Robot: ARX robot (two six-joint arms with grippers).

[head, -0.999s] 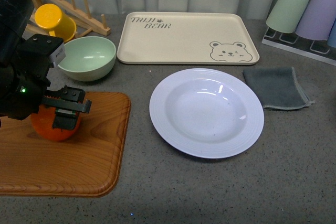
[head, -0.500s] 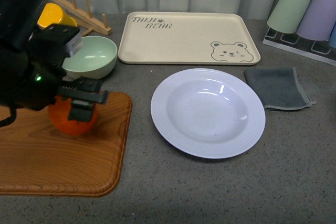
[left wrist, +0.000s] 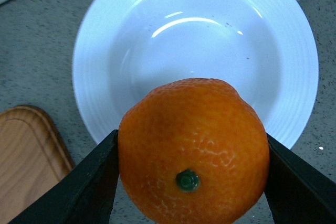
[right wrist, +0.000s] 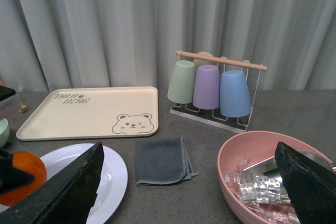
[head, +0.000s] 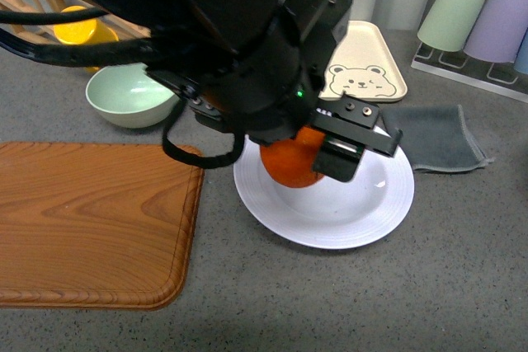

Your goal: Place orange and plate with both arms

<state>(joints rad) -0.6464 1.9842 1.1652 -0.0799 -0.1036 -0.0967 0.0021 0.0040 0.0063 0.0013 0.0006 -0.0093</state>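
Note:
My left gripper (head: 318,154) is shut on the orange (head: 290,162) and holds it over the left part of the pale plate (head: 363,212). In the left wrist view the orange (left wrist: 191,145) fills the gap between both black fingers (left wrist: 89,182), green stem dot facing the camera, with the plate (left wrist: 157,40) beneath it. Whether the fruit touches the plate I cannot tell. The left arm hides much of the table's back. My right gripper (right wrist: 186,187) is open and holds nothing, off to the right of the plate (right wrist: 113,177); the orange (right wrist: 21,174) shows at that view's edge.
A wooden cutting board (head: 91,228) lies front left. Behind it are a mint bowl (head: 128,92) and yellow mug (head: 78,30). The bear tray (head: 363,63), grey cloth (head: 437,138) and cup rack (head: 487,22) sit further back right. A pink bowl of ice (right wrist: 262,145) is near the right gripper.
The left arm lifted the orange off the cutting board and carried it right, to above the plate. The plate and the other objects stayed put.

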